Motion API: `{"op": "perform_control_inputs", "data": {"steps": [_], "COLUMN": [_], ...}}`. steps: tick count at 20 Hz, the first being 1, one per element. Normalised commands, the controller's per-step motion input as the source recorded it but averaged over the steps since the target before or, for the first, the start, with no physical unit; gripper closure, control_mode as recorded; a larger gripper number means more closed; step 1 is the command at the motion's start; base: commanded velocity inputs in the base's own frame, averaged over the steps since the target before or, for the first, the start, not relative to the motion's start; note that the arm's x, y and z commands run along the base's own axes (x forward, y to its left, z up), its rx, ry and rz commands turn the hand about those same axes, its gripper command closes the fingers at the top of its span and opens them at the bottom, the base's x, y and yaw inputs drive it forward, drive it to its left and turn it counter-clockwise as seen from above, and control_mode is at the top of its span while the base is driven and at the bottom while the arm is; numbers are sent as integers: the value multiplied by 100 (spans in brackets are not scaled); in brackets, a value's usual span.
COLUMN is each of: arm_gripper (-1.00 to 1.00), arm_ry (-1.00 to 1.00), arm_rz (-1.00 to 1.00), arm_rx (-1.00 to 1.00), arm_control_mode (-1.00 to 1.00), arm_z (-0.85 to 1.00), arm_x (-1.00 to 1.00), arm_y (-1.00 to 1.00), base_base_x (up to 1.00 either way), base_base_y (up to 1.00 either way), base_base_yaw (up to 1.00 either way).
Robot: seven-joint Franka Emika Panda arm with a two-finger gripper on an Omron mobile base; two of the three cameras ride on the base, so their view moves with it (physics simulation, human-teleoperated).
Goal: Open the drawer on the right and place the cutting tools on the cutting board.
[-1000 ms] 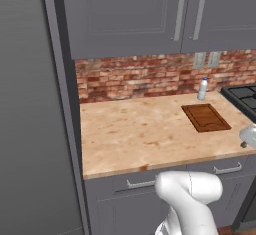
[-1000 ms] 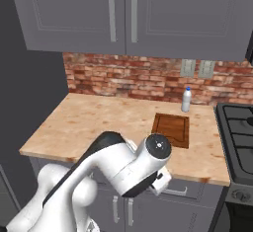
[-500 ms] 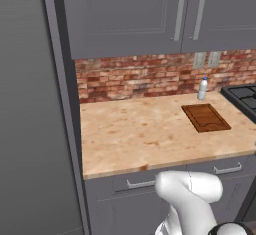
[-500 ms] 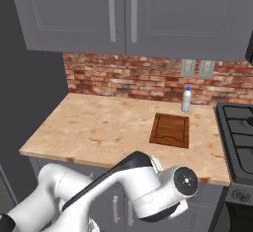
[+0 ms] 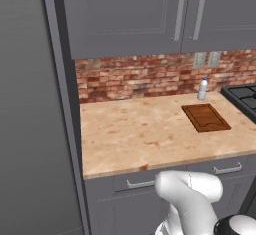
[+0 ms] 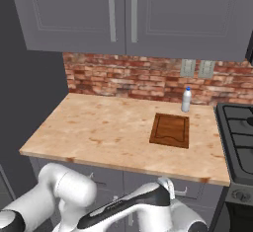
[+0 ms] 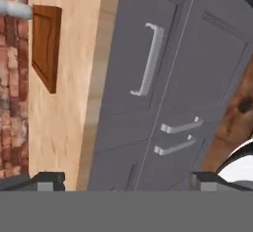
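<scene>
In the hand view, which is rolled on its side, the drawer point(image 7: 133, 53) is a shut grey front with a slim silver bar handle point(image 7: 148, 60), just under the counter edge. My gripper point(image 7: 128, 184) stands open a little way off from that front, its two dark fingertips point(image 7: 47, 180) spread wide with nothing between them. The cutting board point(image 5: 206, 117) point(image 6: 170, 130) point(image 7: 47, 46), dark reddish-brown, lies bare on the pale wooden counter near the back right. The cutting tools are out of view. The same drawer's handle point(image 5: 227, 169) shows under the counter's right end.
A small white bottle point(image 5: 202, 89) point(image 6: 186, 99) stands by the brick wall behind the board. A black stove point(image 6: 242, 132) borders the counter on the right. A smaller drawer front point(image 5: 141, 184) sits to the left, and cabinet doors point(image 7: 180, 126) hang below the drawer.
The arm has swung down from counter height to below the counter's front edge, towards the right. The gripper has stayed open, and nothing on the counter has moved.
</scene>
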Motion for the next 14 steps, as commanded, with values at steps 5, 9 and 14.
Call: {"op": "perform_control_inputs", "data": {"steps": [5, 9, 14], "arm_gripper": [-100, -100, -100], "arm_ry": [-17, -18, -11], "arm_rz": [-18, -9, 0], "arm_rx": [28, 10, 0], "arm_control_mode": [-100, -100, -100], "arm_z": [-69, -57, -34], "arm_x": [6, 32, 43], "arm_y": [-12, -1, 0], "base_base_x": [0, 0, 0], "base_base_y": [0, 0, 0], "base_base_yaw": [0, 0, 0]}}
